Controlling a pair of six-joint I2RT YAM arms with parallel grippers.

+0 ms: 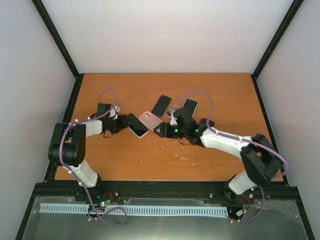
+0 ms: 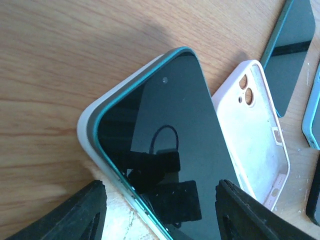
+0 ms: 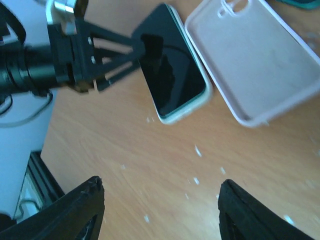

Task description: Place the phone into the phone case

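Firstly the left gripper (image 2: 160, 187): we see its fingers part open at the near end of the phone, one finger on each long side.
Phone (image 2: 170, 140): it lies screen up on the table (image 1: 150, 160), and a pale rim shows under its green edge. Its far end is just beside the case.
Case (image 2: 255, 140): it is pink and lies with the hollow side up and nothing inside. We see its camera holes at the far end.
Dark phone (image 1: 161, 105): it lies behind the case, apart from it.
Right gripper (image 3: 160, 185): its fingers are wide apart and hold nothing. It hangs over bare wood near the case.
Second phone (image 1: 189, 106): it lies behind the right arm.
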